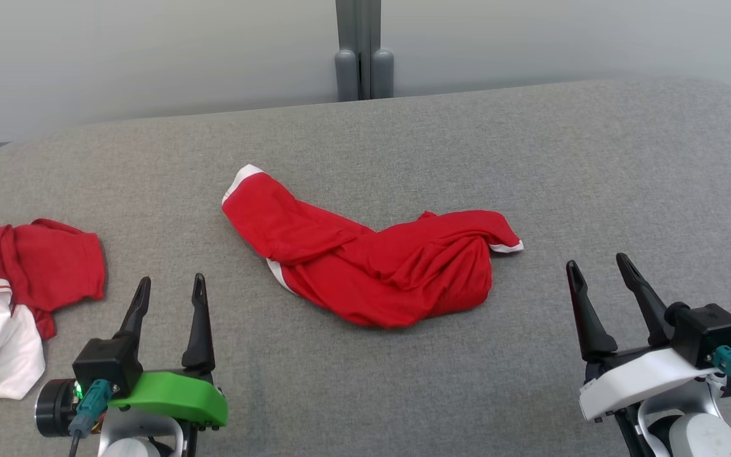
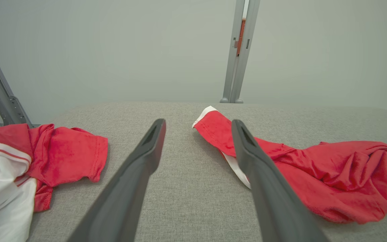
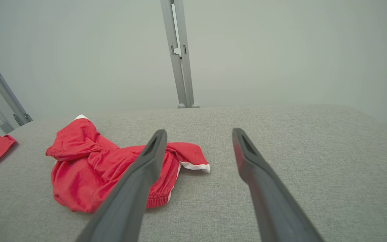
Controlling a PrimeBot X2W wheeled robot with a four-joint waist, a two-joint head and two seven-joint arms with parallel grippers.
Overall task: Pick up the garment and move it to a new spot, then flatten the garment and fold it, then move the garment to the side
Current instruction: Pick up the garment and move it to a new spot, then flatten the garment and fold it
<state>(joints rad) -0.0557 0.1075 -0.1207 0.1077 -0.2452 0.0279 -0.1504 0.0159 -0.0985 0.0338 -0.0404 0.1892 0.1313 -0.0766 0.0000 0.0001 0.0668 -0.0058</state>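
Red shorts (image 1: 372,266) (image 2: 331,178) (image 3: 89,168) are lying out ahead of both pairs of jaws, touched by neither. The left jaws are standing wide open and holding nothing, their dark fingers (image 1: 200,330) (image 2: 139,174) pointing away from the robot and hovering low over the grey fabric-covered desk (image 1: 594,158). The right jaws are spread just as wide and are equally empty, their fingers (image 1: 584,311) (image 3: 260,174) leaning slightly towards the robot's left. Behind them, the left wrist is showing its green cover (image 1: 175,393) and the right wrist its white cover (image 1: 638,381), both arms resting near the desk's front edge and well apart. The shorts are sitting crumpled at the desk's middle, white trim showing at the hems. A red and white clothing pile (image 1: 16,285) (image 2: 62,154) is lying at the desk's left edge, apart from the shorts. A grey post (image 1: 363,57) is standing behind the desk's far edge.
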